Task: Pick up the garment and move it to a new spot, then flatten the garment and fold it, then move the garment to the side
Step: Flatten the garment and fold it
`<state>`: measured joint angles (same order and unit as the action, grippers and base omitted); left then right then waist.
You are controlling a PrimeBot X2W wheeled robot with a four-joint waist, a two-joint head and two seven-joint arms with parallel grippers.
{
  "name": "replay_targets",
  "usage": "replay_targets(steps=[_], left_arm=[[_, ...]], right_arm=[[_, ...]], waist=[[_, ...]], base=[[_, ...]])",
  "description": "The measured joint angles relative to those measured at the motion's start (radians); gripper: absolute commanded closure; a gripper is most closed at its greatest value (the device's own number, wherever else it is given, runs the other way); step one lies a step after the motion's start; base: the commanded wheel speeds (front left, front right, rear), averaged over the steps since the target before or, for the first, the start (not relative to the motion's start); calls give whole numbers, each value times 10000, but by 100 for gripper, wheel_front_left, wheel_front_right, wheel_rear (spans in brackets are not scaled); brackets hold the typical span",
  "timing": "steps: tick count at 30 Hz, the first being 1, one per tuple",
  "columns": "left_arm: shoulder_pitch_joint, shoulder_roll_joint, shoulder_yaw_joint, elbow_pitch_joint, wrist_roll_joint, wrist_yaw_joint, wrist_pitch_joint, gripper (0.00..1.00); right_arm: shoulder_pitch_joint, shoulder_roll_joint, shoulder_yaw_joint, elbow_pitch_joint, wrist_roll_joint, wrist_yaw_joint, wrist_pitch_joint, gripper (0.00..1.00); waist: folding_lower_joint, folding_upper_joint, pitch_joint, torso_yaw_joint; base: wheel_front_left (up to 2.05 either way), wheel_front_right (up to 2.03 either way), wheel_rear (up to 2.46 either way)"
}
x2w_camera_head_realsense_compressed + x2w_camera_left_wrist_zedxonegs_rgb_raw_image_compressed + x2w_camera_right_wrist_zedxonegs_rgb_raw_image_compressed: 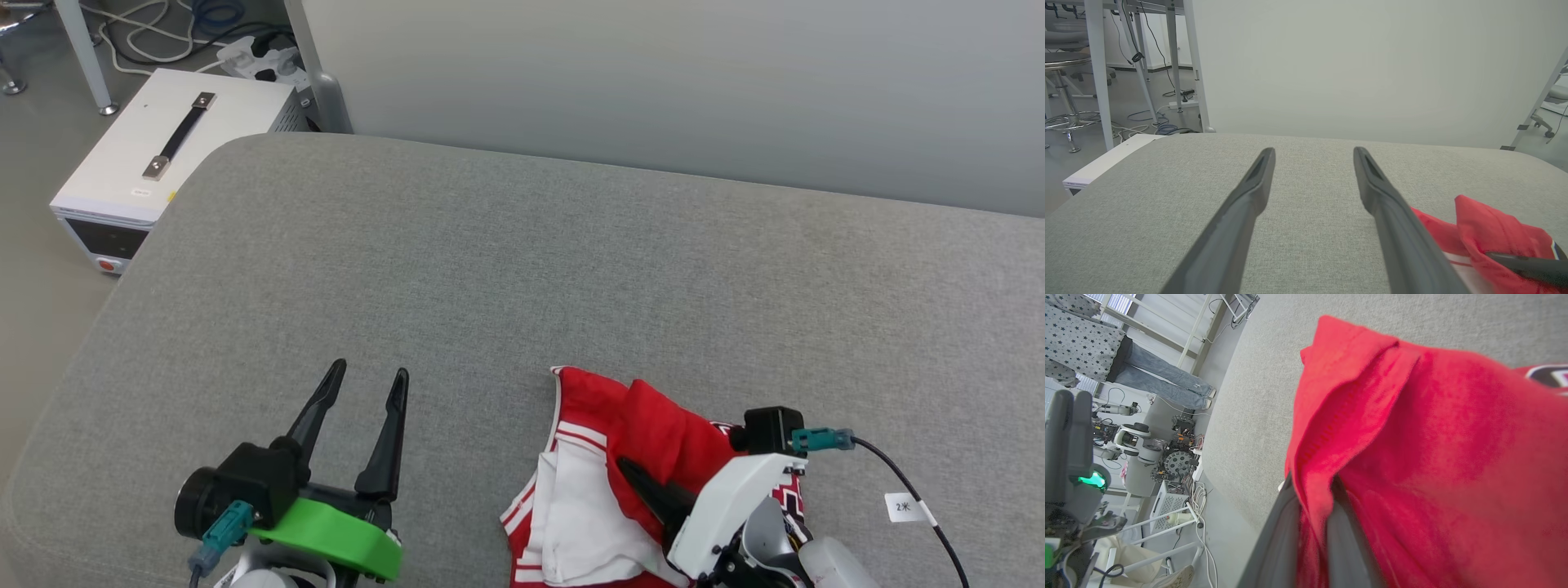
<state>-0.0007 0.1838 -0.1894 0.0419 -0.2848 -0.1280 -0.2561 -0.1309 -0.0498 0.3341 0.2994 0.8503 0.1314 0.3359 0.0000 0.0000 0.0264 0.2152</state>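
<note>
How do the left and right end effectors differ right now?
The left end effector is open and empty over the grey table top; the right end effector is shut on a fold of the red jersey. The left has a green mount; the right has a white housing. Both have long dark fingers.

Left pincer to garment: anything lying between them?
Nothing. The head view has bare grey table top between the open left pincer and the garment.
</note>
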Motion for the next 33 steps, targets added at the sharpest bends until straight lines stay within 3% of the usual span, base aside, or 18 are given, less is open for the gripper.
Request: replay_targets(steps=[1,2,3,13,18,21,24,33], left_arm=[[0,0,-2,12,-6,2,0,0],[-1,-2,-6,23,-19,0,0,0],[-2,-2,-12,40,-27,2,2,0],[-1,2,-10,128,-69,2,0,0],[2,12,-31,127,-69,2,0,0],[6,13,-56,125,-73,0,2,0],[10,17,-115,117,-113,0,2,0],[30,-244,-35,75,-765,0,0,0]], right_arm=[[-137,8,59,228,4,0,-123,100],[-244,4,151,389,0,0,-176,68],[-368,-10,291,552,-2,-2,-251,3],[-846,23,2219,441,1243,-2,-679,0],[-1047,29,2368,192,1101,0,-677,0],[-1271,19,2056,56,155,0,-658,0],[-1614,-399,1768,-284,-1181,0,-623,0],[-1933,-2794,924,-1645,-3726,0,-1670,0]], waist=[[0,0,15,21],[0,0,25,39],[0,0,33,60],[0,0,-137,115],[0,0,-242,0],[0,0,-300,-134],[0,0,-358,-316],[0,0,-554,-942]], base=[[0,0,0],[0,0,0],[0,0,0],[0,0,0],[0,0,0],[0,0,0],[0,0,0],[0,0,0]])
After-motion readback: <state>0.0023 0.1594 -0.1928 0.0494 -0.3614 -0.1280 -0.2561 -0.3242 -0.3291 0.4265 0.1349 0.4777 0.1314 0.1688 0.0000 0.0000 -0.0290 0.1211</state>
